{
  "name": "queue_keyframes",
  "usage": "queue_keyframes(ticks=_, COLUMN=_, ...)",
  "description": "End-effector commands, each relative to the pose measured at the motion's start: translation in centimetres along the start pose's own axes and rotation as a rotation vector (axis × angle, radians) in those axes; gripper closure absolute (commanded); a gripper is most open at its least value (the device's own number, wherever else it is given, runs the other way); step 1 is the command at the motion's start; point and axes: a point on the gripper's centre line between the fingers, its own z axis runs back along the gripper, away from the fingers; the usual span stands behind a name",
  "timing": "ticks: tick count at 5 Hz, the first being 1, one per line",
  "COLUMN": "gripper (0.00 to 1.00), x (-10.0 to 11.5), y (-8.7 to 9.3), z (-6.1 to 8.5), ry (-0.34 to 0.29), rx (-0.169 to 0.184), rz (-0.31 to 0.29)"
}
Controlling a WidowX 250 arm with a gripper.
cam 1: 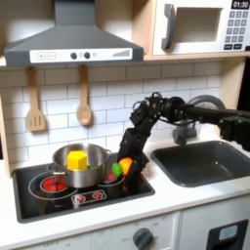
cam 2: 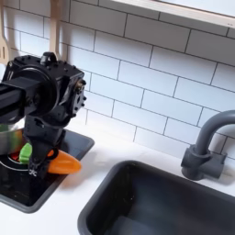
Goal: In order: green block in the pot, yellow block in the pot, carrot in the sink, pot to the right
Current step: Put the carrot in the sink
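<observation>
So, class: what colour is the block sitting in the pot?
Yellow. The block in the pot shows best in the first exterior view.

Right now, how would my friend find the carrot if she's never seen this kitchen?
Look at the black stovetop left of the sink in the first exterior view. Beside the steel pot, between the gripper's jaws, is the carrot: orange, tapered, with a green leafy end.

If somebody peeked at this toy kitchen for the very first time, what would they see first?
Probably the big black robot arm reaching down over the stove, its gripper low over the stovetop with the orange carrot at its jaws. Next is the shiny pot on the stove at the first exterior view's left, with the bright yellow block inside it. The dark sink with its curved faucet sits beside the stove.
</observation>
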Motion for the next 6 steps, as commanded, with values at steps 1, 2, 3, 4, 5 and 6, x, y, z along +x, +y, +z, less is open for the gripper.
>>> queue_keyframes(ticks=1, gripper=1.0, x=0.3, y=0.1, z=1.5, ry=0.0, rx=-0.047, rz=-0.056)
queue_keyframes(ticks=2, gripper=1.0, x=-0.5, y=0.1, z=1.9, ry=-0.003, rx=-0.059, rz=-0.133)
queue_keyframes(ticks=3, gripper=1.0, x=-1.8, y=0.0, z=2.2, ry=0.005, rx=-0.076, rz=-0.247)
queue_keyframes(ticks=4, gripper=1.0, x=-2.1, y=0.4, z=2.5, ry=0.009, rx=-0.095, rz=-0.353)
queue_keyframes(ticks=5, gripper=1.0, x=-3.6, y=1.1, z=2.0, ry=0.043, rx=-0.086, rz=-0.463)
queue_keyframes(ticks=6, gripper=1.0, x=-5.4, y=1.6, z=2.0, ry=0.117, rx=-0.107, rz=-0.551)
